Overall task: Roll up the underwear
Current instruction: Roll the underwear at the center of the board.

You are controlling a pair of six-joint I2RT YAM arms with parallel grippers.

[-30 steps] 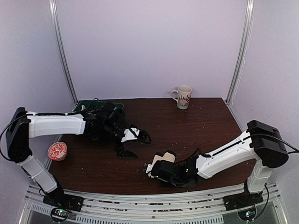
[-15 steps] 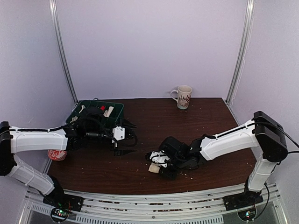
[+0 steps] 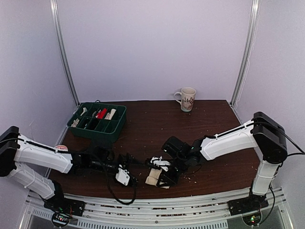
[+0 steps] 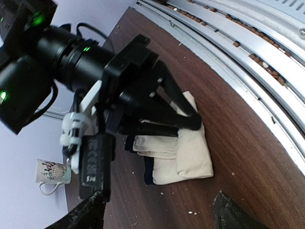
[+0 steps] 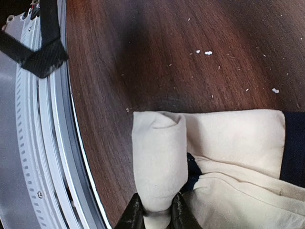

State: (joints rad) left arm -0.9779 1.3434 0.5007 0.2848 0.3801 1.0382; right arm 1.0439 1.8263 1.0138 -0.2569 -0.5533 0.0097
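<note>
The underwear (image 3: pixel 153 177) is cream cloth with dark navy trim, lying partly rolled near the table's front edge. In the right wrist view one end forms a tight roll (image 5: pixel 159 157), and my right gripper (image 5: pixel 155 211) is shut on it, one finger on each side. The left wrist view shows the underwear (image 4: pixel 190 155) folded in layers, with the right gripper's black fingers (image 4: pixel 183 119) pressing onto its far side. My left gripper (image 4: pixel 159 214) is open and empty just short of the cloth. From above, the left gripper (image 3: pixel 125 177) sits left of the right gripper (image 3: pixel 165 179).
A green tray (image 3: pixel 102 134) of small items stands at the back left. A patterned mug (image 3: pixel 187 98) sits at the far edge. A red-and-white disc (image 3: pixel 60 149) peeks out behind my left arm. The aluminium rail (image 3: pixel 157 205) runs just beyond the table's front edge.
My left arm swung from beside the green tray to the front edge, next to the underwear. The right gripper shifted left with the cloth and its jaws narrowed on the roll.
</note>
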